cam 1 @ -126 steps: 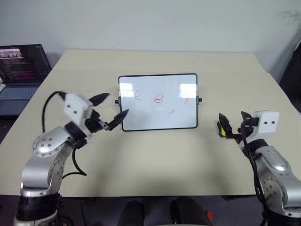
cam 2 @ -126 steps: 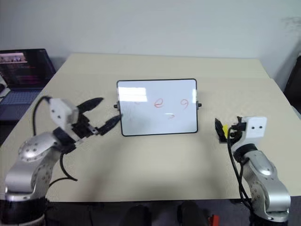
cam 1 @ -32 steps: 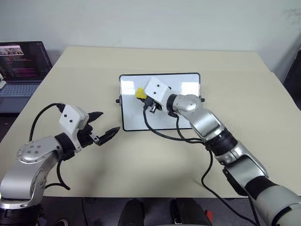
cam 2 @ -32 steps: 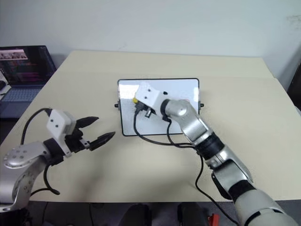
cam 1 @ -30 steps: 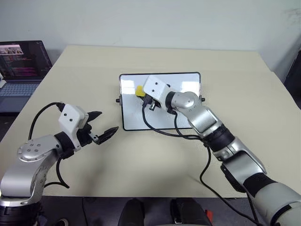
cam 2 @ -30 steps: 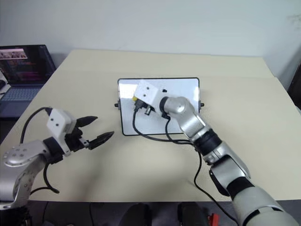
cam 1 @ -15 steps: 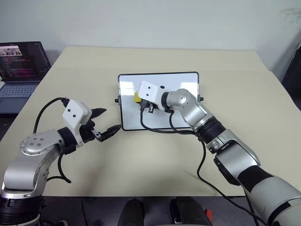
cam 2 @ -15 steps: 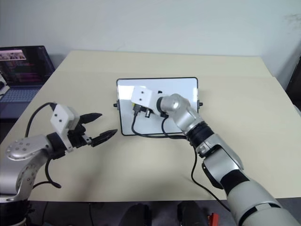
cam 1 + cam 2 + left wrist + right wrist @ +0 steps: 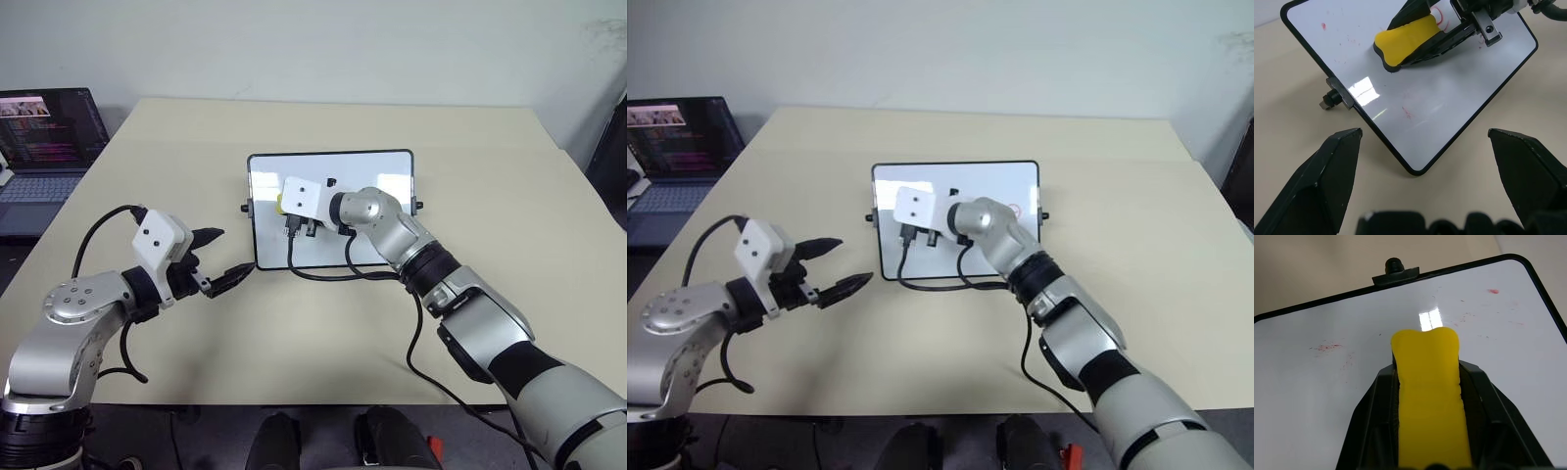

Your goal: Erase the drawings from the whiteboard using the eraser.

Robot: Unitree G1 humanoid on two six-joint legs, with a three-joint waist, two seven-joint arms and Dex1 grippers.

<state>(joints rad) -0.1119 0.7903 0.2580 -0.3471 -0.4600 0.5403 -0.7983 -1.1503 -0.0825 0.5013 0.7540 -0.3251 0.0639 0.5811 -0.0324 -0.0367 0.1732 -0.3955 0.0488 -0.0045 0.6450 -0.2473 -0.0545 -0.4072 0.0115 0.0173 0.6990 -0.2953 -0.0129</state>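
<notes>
Now right arm stretched across the whiteboard point(image 9: 392, 171), right gripper point(image 9: 1427, 396) fingers clamped on the yellow eraser point(image 9: 1405, 41) over its left half, left gripper point(image 9: 227, 258) fingers spread beside the board's left edge, red drawings point(image 9: 1437, 14) faint, surface point(image 9: 294, 333) beige.

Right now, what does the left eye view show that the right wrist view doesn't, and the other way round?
The left eye view takes in the laptop, the beige table and the left hand, open, apart from the board. The right wrist view catches faint red smudges on the white surface. Both show the whiteboard and the yellow eraser gripped in the right hand.
</notes>
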